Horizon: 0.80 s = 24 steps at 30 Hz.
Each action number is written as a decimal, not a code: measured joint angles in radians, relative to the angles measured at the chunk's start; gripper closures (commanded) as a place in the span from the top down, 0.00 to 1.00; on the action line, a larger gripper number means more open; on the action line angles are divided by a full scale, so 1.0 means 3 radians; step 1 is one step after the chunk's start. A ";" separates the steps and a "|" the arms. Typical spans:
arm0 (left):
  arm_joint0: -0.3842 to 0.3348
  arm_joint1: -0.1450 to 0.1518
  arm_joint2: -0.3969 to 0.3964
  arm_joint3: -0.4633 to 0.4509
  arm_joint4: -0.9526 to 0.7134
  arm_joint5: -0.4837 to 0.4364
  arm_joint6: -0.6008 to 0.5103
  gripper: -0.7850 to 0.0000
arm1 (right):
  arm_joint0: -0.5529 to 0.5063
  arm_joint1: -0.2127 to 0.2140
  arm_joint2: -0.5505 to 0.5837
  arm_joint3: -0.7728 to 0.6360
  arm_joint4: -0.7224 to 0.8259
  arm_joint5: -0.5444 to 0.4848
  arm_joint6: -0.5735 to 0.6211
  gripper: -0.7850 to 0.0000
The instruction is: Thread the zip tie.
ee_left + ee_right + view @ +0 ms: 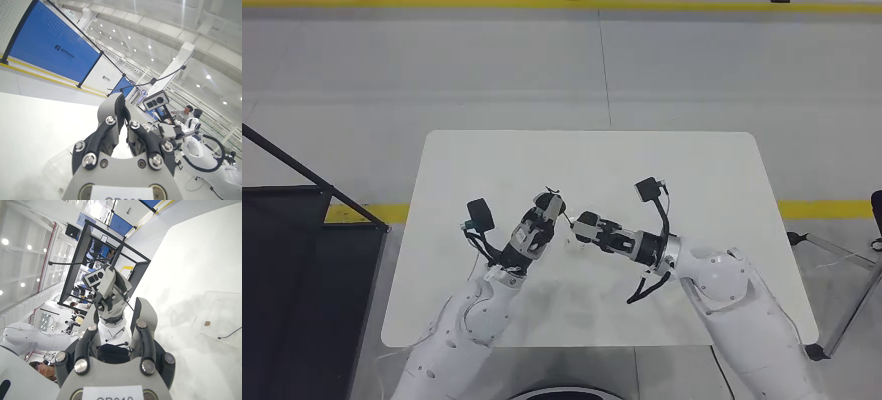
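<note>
Left wrist view: the left gripper (pixel 122 100) is clamped on the zip tie (pixel 153 80), held above the table (pixel 692 180), its tail arching free past the grip. Light, springy and slick, it looks best pinched near its tip by the right gripper (pixel 117 311), jaws apart, just beyond.

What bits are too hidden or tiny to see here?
Left wrist view: the left gripper hides the clamped part of the zip tie between its pads.
Top view: the zip tie is too thin to tell head from tail.
Right wrist view: a black strand is cut off by the edge, and a brown speck is too small to name.
</note>
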 measured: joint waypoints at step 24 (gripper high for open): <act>0.0010 -0.0034 -0.0025 0.0021 0.0039 -0.0040 -0.0066 0.00 | 0.0095 -0.0031 -0.0092 0.0101 -0.0048 0.0068 -0.0095 0.31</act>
